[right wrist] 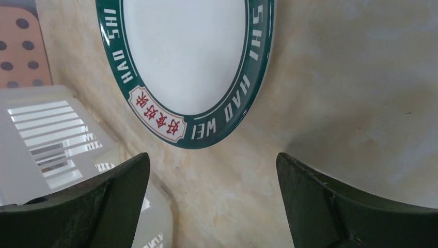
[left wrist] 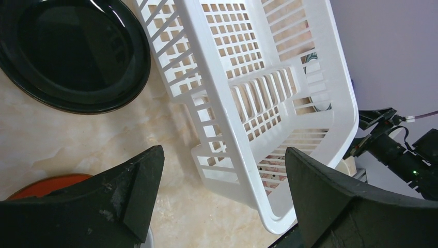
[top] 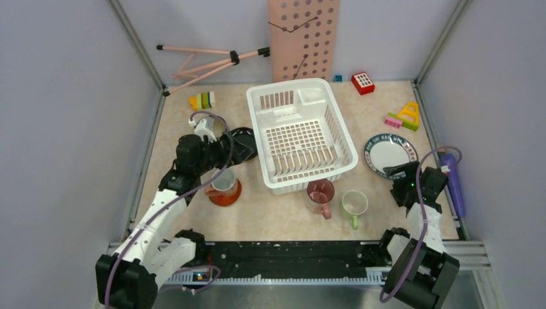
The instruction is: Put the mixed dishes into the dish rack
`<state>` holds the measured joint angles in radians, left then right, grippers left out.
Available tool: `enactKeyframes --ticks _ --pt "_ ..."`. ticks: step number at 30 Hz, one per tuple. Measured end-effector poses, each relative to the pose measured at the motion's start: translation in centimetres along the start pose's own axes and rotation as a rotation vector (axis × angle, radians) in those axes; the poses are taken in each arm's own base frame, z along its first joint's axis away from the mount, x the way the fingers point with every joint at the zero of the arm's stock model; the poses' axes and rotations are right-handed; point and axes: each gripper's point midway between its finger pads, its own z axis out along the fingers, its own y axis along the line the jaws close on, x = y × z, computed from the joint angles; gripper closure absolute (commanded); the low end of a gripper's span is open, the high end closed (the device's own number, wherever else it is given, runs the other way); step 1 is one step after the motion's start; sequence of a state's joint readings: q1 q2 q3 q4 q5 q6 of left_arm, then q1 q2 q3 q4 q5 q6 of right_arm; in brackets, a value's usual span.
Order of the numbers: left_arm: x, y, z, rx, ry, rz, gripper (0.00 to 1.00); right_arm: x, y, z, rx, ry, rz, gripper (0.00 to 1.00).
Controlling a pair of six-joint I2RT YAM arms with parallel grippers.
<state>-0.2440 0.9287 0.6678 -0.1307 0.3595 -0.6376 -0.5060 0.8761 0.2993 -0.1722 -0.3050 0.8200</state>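
Observation:
The white dish rack (top: 341, 135) stands mid-table with nothing in it. My left gripper (top: 225, 153) is open and empty, between the black plate (top: 244, 143) and the small cup (top: 224, 181) on the orange-red saucer (top: 228, 197). In the left wrist view the left gripper (left wrist: 223, 152) is open, with the black plate (left wrist: 72, 51), the saucer (left wrist: 46, 185) and the rack (left wrist: 217, 67) below it. The pink mug (top: 320, 192) and pale green mug (top: 354, 203) stand in front of the rack. My right gripper (top: 402, 172) (right wrist: 213, 157) is open and empty, just near of the lettered-rim plate (top: 389, 153) (right wrist: 186, 46). The blue-outside bowl is out of view.
A purple bottle (top: 452, 183) lies by the right wall beside the right arm. A pink pegboard (top: 304, 38) and a tripod (top: 206, 61) lean at the back. Toy blocks sit at the back left (top: 203, 100), back (top: 362, 82) and right (top: 404, 116).

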Motion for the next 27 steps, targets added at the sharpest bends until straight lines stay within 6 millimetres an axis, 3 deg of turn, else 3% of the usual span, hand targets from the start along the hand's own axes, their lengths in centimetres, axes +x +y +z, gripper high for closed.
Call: enactKeyframes --ticks 11,22,27 --pt "-0.4 -1.1 -0.7 0.037 -0.020 0.004 0.10 -1.7 0.1 2.5 -0.023 -0.085 0.181 0.22" --pt "-0.4 -1.1 -0.8 0.037 -0.020 0.000 0.10 -3.6 0.4 4.2 -0.043 -0.156 0.244 0.28" --pt "-0.5 -1.0 -0.7 0.031 -0.023 0.000 0.11 -4.3 0.7 5.1 -0.069 -0.171 0.260 0.36"
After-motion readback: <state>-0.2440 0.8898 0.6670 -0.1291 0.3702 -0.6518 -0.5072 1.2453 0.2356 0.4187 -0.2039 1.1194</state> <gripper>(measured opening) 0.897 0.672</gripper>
